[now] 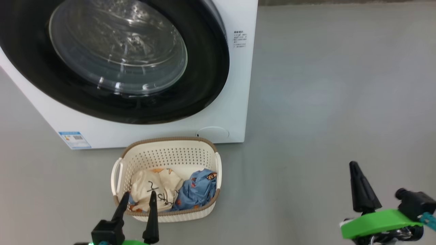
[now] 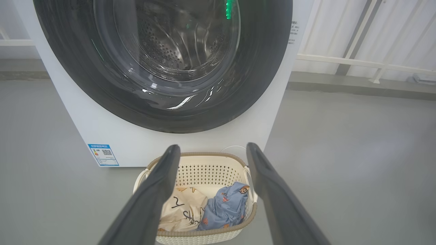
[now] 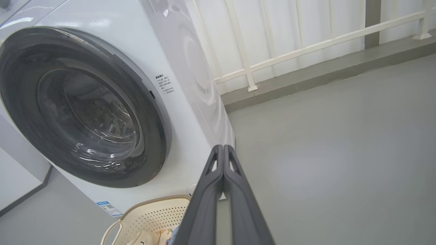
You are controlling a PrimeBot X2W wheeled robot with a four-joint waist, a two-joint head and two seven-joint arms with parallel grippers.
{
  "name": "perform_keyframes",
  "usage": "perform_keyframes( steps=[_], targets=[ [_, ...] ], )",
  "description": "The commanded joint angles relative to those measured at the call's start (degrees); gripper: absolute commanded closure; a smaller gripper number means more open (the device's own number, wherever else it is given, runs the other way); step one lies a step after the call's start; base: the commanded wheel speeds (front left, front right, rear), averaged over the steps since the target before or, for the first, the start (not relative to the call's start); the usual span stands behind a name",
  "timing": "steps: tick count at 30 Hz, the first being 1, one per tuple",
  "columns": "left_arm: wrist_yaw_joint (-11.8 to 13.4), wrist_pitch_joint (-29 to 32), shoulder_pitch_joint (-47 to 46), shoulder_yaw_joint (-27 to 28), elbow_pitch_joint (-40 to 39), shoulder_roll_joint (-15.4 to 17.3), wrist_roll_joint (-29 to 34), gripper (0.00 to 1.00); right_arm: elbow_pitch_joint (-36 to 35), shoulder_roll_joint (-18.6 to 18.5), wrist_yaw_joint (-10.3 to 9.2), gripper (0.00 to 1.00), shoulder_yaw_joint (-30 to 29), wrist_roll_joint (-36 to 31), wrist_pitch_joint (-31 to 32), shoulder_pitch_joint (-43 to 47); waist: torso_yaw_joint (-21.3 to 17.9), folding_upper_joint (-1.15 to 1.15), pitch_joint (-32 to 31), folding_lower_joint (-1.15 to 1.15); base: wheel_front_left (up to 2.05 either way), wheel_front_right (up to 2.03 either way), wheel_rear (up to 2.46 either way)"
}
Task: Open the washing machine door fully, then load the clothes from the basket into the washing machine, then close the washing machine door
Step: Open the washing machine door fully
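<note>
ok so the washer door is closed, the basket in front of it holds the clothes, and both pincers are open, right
Not quite. Only the left pincer is open. The right pincer is shut, and the right wrist view shows its fingers pressed together. The rest holds: the washing machine door is closed and the basket in front of it holds the clothes.

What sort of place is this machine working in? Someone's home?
Probably a laundry corner, though it looks more like a bare test space than a home: a white front-loading washing machine, a basket of clothes before it on a plain grey floor, and a white railing behind.
</note>
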Motion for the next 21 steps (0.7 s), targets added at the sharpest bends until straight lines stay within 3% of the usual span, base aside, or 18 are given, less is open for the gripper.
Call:
perform_keyframes(
  steps=[1,8,11,21],
  targets=[
    [0.4,-0.4,-2.7,1.6,-1.6,0.3,-0.1,0.0,-0.7,-0.4,0.09,1.0,1.2,3.2,-0.7,-2.7,0.6,0.0,1.1,0.0,0.0,0.0,0.0],
    [1.0,-0.4,-4.5,-0.1,-2.1,0.3,0.5,0.0,5.4,-0.4,0.09,1.0,-0.5,30.3,2.3,-9.6,2.1,0.0,4.7,0.0,0.0,0.0,0.0],
    [1.3,-0.4,-5.7,-1.2,-2.4,0.3,0.5,0.0,7.0,-0.4,0.09,1.0,-2.0,37.4,5.0,-13.6,3.0,0.0,6.4,0.0,0.0,0.0,0.0],
    [3.0,-0.4,-11.1,-6.5,-3.3,0.3,-1.6,0.0,6.7,-2.3,0.09,1.0,-7.8,40.1,22.8,-28.8,7.1,0.0,13.9,0.0,0.0,0.0,0.0]
  ],
)
